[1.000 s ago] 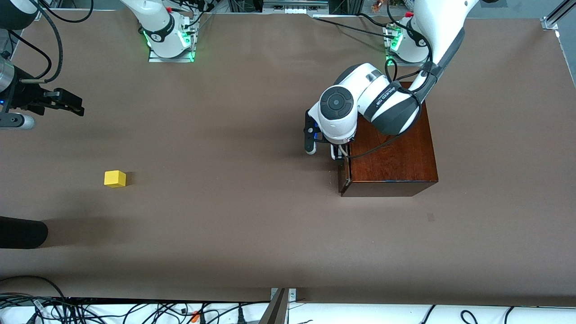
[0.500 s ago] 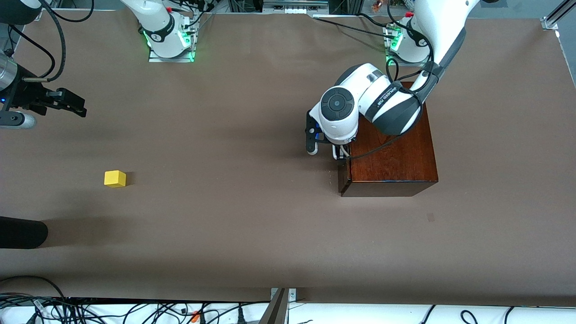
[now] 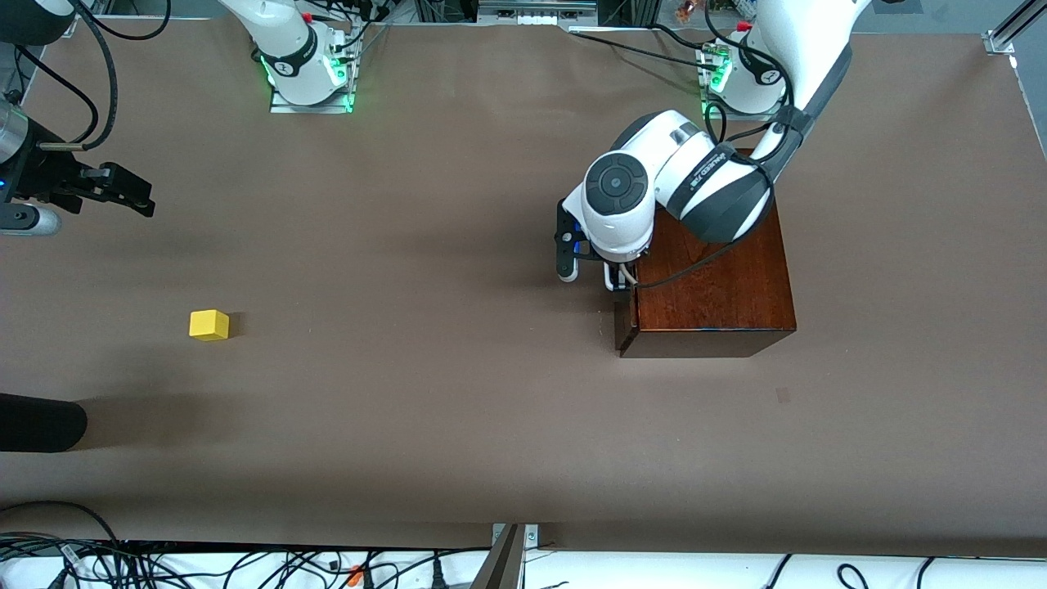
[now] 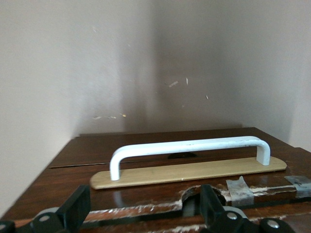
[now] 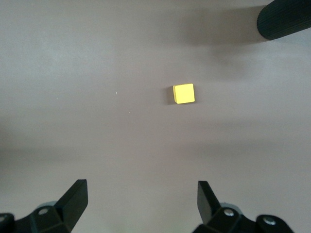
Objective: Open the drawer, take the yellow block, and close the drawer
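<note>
Drawer point(image 3: 625, 323) of the dark wooden box point(image 3: 712, 278): shut, just ahead of the left gripper point(image 3: 590, 270), whose fingers are spread and empty. White bar handle point(image 4: 189, 148) looks rigid and smooth; best taken at mid-span, pulled straight. Yellow block point(image 3: 209, 324): small plain cube, likely light and hard, flat faces suit a pinch. It lies on the table point(image 3: 409, 409), below the right gripper point(image 5: 141, 206), which waits with fingers apart, empty.

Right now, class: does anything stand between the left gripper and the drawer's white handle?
Nothing visible does. The left gripper is open in front of the drawer, and in its wrist view the white handle shows whole past the two fingers, untouched.
</note>
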You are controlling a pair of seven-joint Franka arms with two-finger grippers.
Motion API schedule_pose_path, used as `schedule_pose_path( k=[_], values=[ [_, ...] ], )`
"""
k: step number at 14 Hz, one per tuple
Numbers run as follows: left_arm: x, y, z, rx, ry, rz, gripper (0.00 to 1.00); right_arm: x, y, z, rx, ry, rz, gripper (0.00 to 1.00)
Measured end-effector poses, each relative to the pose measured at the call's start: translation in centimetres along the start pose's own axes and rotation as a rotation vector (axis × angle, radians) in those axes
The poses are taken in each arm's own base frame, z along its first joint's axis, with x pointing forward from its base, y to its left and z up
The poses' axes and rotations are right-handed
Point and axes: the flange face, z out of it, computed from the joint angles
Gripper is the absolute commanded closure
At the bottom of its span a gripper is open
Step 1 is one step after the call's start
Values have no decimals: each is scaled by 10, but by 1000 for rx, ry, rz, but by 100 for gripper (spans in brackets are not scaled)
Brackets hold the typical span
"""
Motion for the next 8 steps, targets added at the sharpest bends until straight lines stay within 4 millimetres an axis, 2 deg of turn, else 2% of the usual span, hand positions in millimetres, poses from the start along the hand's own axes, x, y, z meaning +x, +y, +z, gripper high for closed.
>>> schedule_pose_path(
  k=[3, 5, 6, 8],
  values=[
    [8, 5, -28, -49, 114, -71, 0, 0, 2, 0, 0, 0, 4, 0],
    [4, 2, -46, -75, 160, -134, 0, 0, 2, 0, 0, 1, 4, 0],
    [-7, 0, -55, -98, 156, -184, 0, 0, 2, 0, 0, 0, 3, 0],
    [-45, -6, -73, -137, 125, -300, 0, 0, 1, 0, 0, 1, 3, 0]
  ],
)
